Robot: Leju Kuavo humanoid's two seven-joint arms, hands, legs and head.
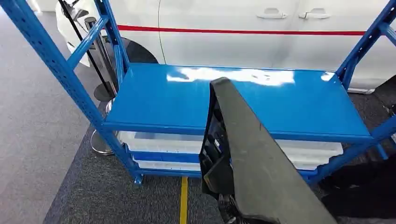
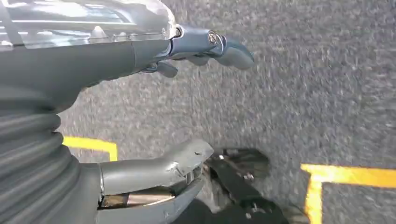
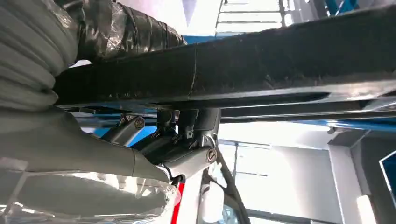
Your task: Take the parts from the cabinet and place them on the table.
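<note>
One blue rack, one white car at 12 o'clock, one long black trim part rising from 6 o'clock over the top shelf. Right hand clasps the part from beneath; left hand spread, holding nothing, above the carpet. Judgement: keep the part level and clear of the uprights while turning tableward
</note>
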